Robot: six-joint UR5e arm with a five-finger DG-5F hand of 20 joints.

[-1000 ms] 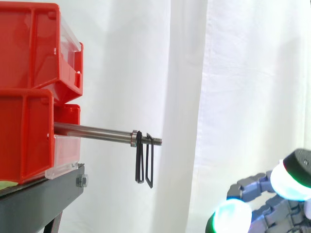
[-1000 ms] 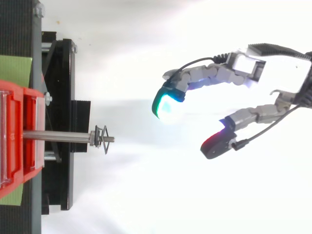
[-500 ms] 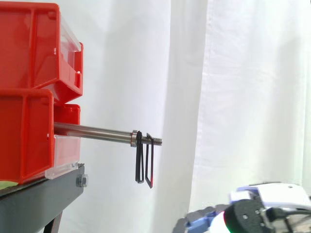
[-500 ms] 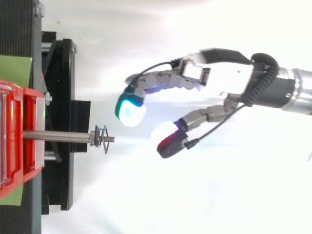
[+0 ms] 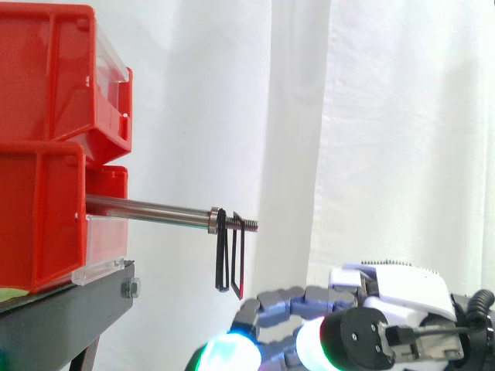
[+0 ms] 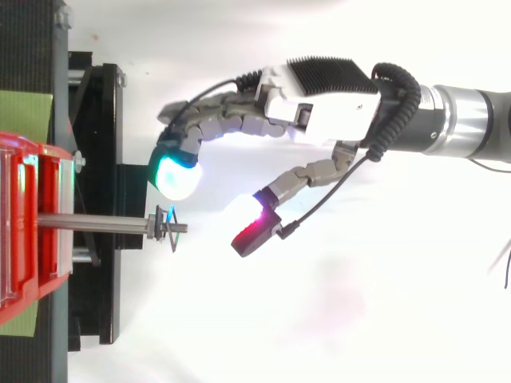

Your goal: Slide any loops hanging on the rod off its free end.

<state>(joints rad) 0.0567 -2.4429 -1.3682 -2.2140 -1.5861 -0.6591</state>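
Fingers (image 6: 177, 177) spread loosely, holding nothing, beside the loops (image 5: 230, 259) hanging near the free end of the rod (image 5: 147, 209). I'd hook behind both, then pull straight along it

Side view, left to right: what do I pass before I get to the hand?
Red bins → rod → loops hanging near its free end → hand, low at the right, its green fingertip below the loops.
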